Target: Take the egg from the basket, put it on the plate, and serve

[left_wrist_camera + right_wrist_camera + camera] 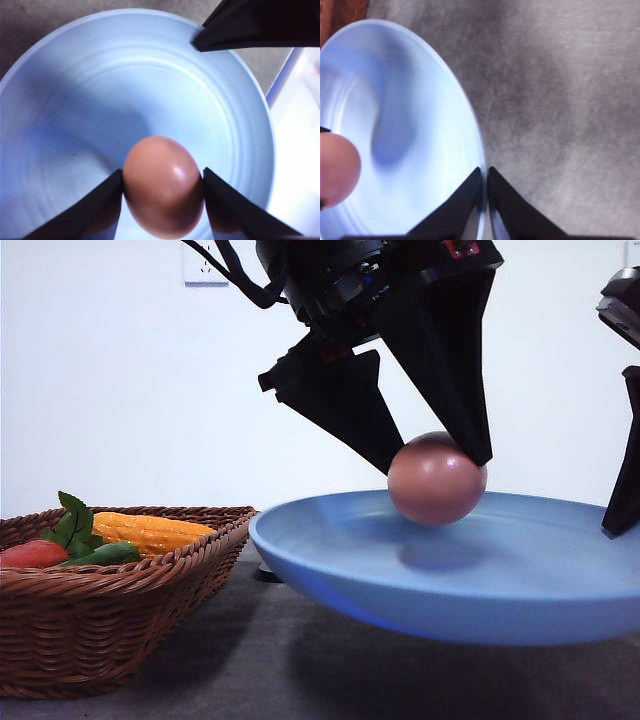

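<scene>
Basket (150, 575) sits far left on the counter (300, 670), with a red vegetable (32, 554), green pods (105, 555) and a corn cob (150, 531) inside — none of it near the action. Nothing from the basket reaches over toward the plate; its rim comes just beside the plate's edge.

Middle: left gripper (437, 462) has its jaws pinching the egg (437, 480) from both sides, egg hanging just above the plate (330, 540) floor, its shadow right underneath. From the left wrist, the egg (162, 187) sits between both fingers (100, 200) over the plate's (75, 100) middle. I can't tell whether it already touches the surface.

Right: right gripper (485, 172) has its jaws pressed onto the plate's (410, 100) rim, and the plate looks lifted off the counter and tilted — a dark shadow lies below it.

Risks, as I judge them:
- Plate is held by one thin rim pinch — it could pivot or slip when the egg's weight lands.
- Released from any height, the egg may bounce, crack, or roll down the tilt toward the low edge and off.
- Smooth round egg, matte slick plate — little to stop rolling during the serve.
- Left fingers opening wide could knock the plate or nudge the egg sideways.

In the way: only the left fingers themselves, close over the plate.
</scene>
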`<act>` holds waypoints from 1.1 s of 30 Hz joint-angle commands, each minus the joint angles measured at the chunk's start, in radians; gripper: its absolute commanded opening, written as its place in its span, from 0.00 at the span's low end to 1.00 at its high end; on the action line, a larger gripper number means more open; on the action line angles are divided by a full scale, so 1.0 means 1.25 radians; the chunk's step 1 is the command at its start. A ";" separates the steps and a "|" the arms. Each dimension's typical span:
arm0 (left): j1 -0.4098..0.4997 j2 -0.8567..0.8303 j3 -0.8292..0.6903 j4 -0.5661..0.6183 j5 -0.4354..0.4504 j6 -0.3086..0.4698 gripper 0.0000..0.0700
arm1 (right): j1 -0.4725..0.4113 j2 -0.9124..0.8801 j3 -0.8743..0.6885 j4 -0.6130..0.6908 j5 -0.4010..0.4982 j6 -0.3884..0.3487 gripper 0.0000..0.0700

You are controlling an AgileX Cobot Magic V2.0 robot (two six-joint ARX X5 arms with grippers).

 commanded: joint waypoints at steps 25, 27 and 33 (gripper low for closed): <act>0.012 -0.195 0.013 -0.056 -0.026 -0.029 0.56 | -0.031 0.101 0.076 -0.027 -0.049 -0.028 0.00; 0.023 -0.248 0.013 -0.089 -0.054 -0.029 0.56 | -0.045 0.152 0.118 -0.030 -0.051 -0.048 0.00; 0.040 -0.401 0.013 -0.153 -0.137 -0.033 0.56 | -0.086 0.315 0.269 -0.047 -0.050 -0.085 0.00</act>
